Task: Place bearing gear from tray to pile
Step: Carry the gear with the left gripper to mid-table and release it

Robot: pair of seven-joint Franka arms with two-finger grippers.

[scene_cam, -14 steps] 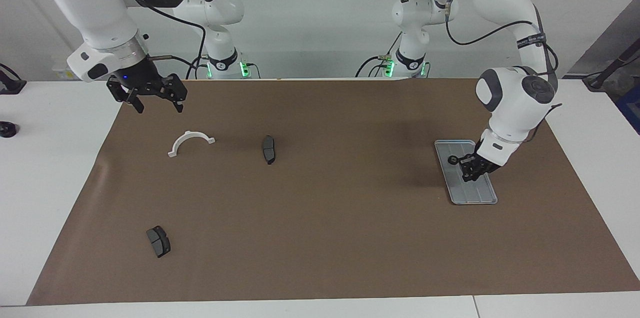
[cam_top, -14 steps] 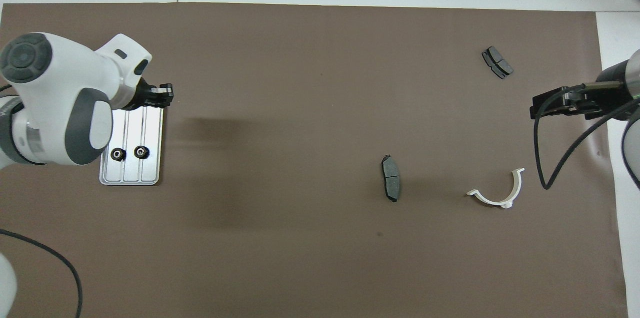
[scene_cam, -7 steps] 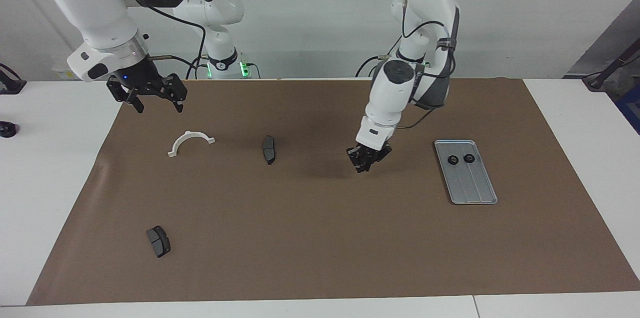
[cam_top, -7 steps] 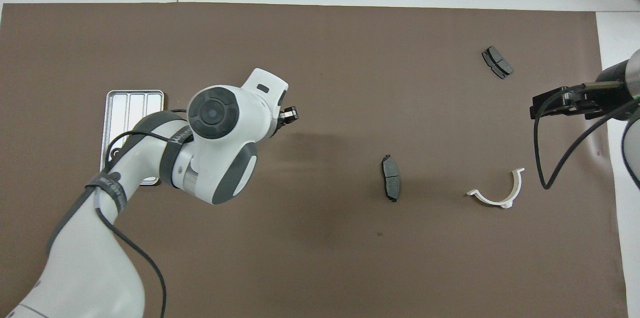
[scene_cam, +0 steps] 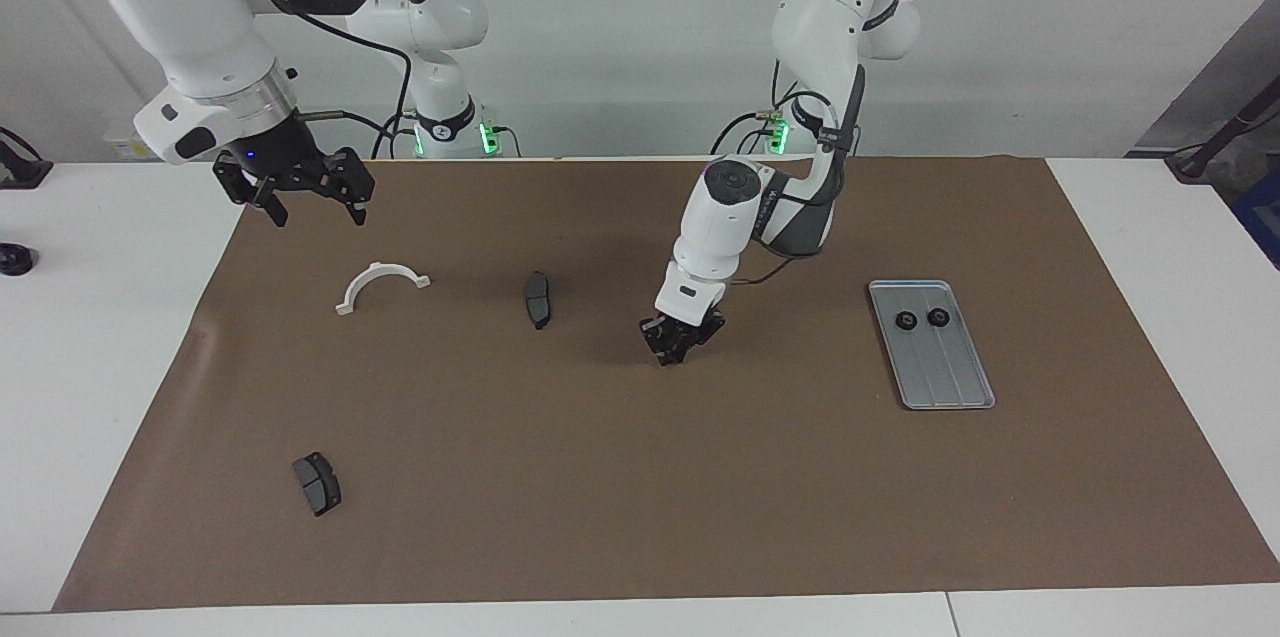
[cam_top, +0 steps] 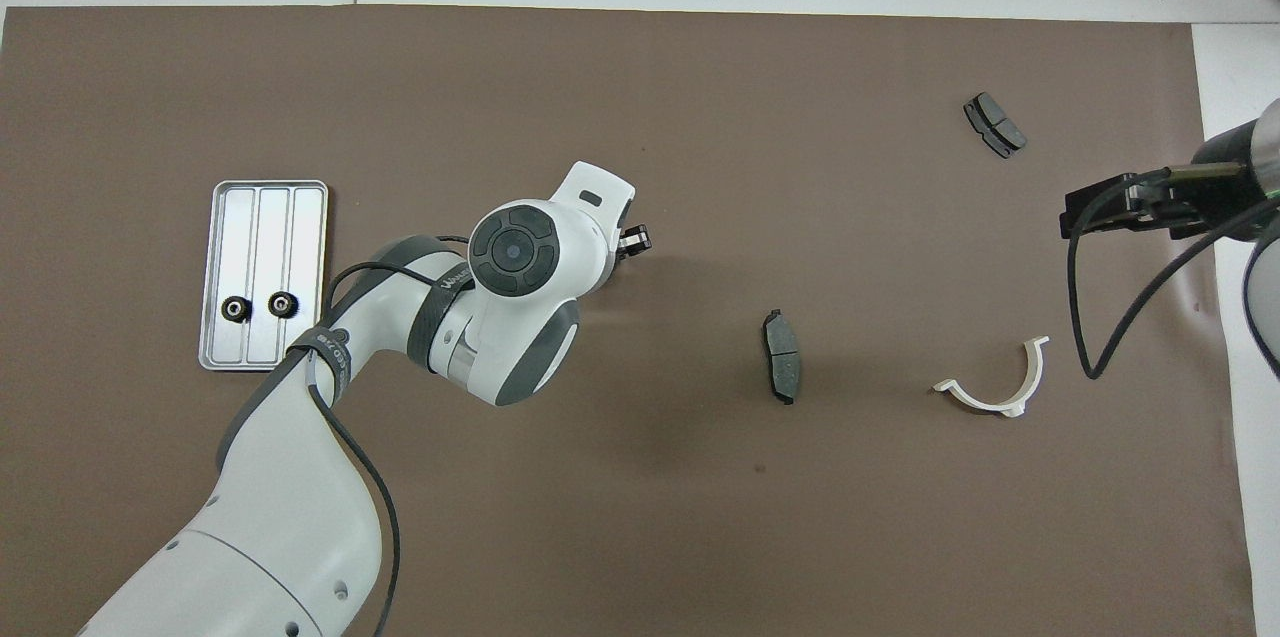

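Swinging away from the tray (scene_cam: 960, 392), the left arm now reaches out over the bare middle of the brown mat (scene_cam: 640, 497), where a second ago its hand was down on the tray itself. Big picture first: that arm comes in from its base, elbow high, forearm angled steeply down, wrist bent so the left gripper (scene_cam: 672, 349) hangs low over the mat, just above its own shadow. Its fingers are a little apart and opening, but whether a gear sits between them, I cannot tell; in the overhead view the wrist covers all but the tip (cam_top: 634, 239).

Over at the other end, the right arm waits, its right gripper (scene_cam: 312, 204) raised above the mat's edge with fingers spread wide and nothing in them.

Now the tray: it lies well apart from the left gripper, toward the left arm's end of the table. Two small black gears (scene_cam: 906, 321) (scene_cam: 938, 317) sit side by side on it, at the tray end nearer the robots. No gear shows on the mat under or beside the left gripper.

Nearest that gripper lies a dark brake pad (scene_cam: 537, 299), toward the right arm's end.
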